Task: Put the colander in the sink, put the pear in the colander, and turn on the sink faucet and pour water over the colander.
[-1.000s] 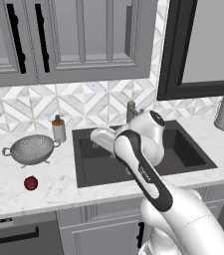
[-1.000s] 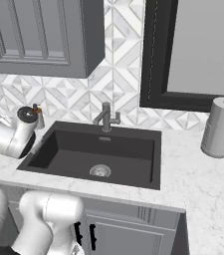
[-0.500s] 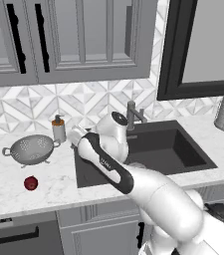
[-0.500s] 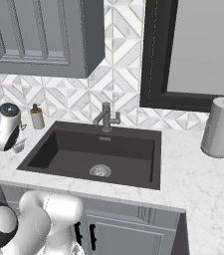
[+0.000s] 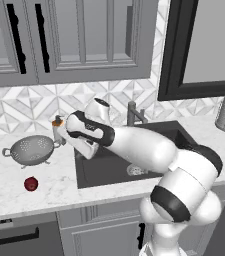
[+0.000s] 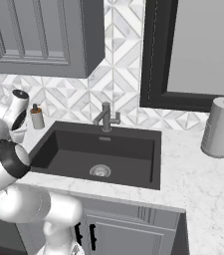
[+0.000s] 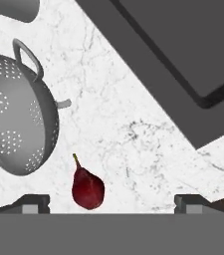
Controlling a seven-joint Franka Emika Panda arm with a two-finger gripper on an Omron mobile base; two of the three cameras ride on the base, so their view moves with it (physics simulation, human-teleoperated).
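One colander (image 5: pixel 32 149), upright on the white marble counter (image 5: pixel 59 182) left of the sink (image 5: pixel 134 160), clear of its rim. One pear (image 5: pixel 31 184), dark red, lying on the counter nearer the front edge, just beside the colander, not touching. Bare marble between both and the sink's left edge. One sink faucet (image 6: pixel 106 117) behind the basin. One soap bottle (image 6: pixel 37 117) and one paper towel roll (image 6: pixel 220 127); no writing readable. Gripper (image 7: pixel 111 201): jaws wide open, holding nothing, above the counter by the sink's left edge.

perforated metal colander (image 7: pixel 19 114), marble counter (image 7: pixel 133 129)
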